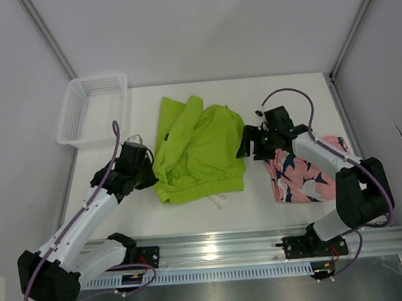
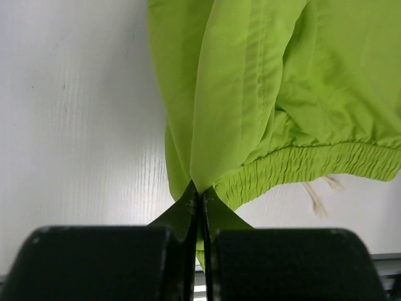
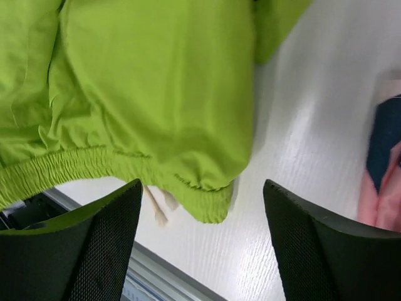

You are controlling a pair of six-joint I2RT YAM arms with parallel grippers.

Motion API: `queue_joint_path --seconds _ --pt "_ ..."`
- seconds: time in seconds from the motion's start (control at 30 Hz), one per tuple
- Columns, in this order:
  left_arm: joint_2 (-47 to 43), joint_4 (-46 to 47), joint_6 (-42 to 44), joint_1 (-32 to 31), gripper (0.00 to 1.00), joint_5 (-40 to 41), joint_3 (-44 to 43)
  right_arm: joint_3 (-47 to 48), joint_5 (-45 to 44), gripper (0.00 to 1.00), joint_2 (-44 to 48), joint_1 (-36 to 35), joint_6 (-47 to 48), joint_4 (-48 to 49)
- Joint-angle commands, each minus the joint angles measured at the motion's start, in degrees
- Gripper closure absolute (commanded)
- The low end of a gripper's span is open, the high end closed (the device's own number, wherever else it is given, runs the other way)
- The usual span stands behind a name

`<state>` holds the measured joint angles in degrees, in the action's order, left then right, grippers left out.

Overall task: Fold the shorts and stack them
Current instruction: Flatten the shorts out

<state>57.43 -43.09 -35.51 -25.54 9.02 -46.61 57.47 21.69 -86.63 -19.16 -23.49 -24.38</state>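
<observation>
Fingers of left gripper (image 2: pixel 201 207) pinch lime-green shorts (image 1: pixel 201 150) at left hem, centre of table (image 1: pixel 143 212). Right gripper (image 3: pixel 200 207) spread wide beside their right edge. Coral-pink shorts (image 1: pixel 303 175) lie near right table edge. Mesh basket (image 1: pixel 80 133) at far-left corner, apart from both.

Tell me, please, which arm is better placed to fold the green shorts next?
Probably left: the left pincer is shut on an edge of the lime-green shorts, ready to pull it over; the right pincer hangs open, gripping nothing.

Left tool (image 2: pixel 199 195) is clamped on the lime-green shorts (image 2: pixel 301 81), right tool (image 3: pixel 202 194) gapes wide, both arms extended.
</observation>
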Motion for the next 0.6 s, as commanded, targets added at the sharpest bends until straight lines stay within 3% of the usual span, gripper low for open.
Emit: queue_joint_path --seconds 0.0,0.4,0.53,0.57 --pt "-3.11 3.10 -0.61 1.28 1.00 -1.72 -2.52 1.15 -1.21 0.20 4.54 -5.61 4.05 -0.76" --pt "-4.87 3.80 -5.09 1.72 1.00 -4.18 -4.02 2.03 2.22 0.20 3.58 -30.12 7.84 19.09" --pt "-4.35 3.89 -5.71 1.81 1.00 -5.23 -4.10 5.10 -4.71 0.20 1.47 -37.85 11.17 22.97" --pt "-4.26 3.80 -5.80 1.81 1.00 -5.41 -4.10 5.98 -9.95 0.19 1.03 -39.45 13.36 23.06"
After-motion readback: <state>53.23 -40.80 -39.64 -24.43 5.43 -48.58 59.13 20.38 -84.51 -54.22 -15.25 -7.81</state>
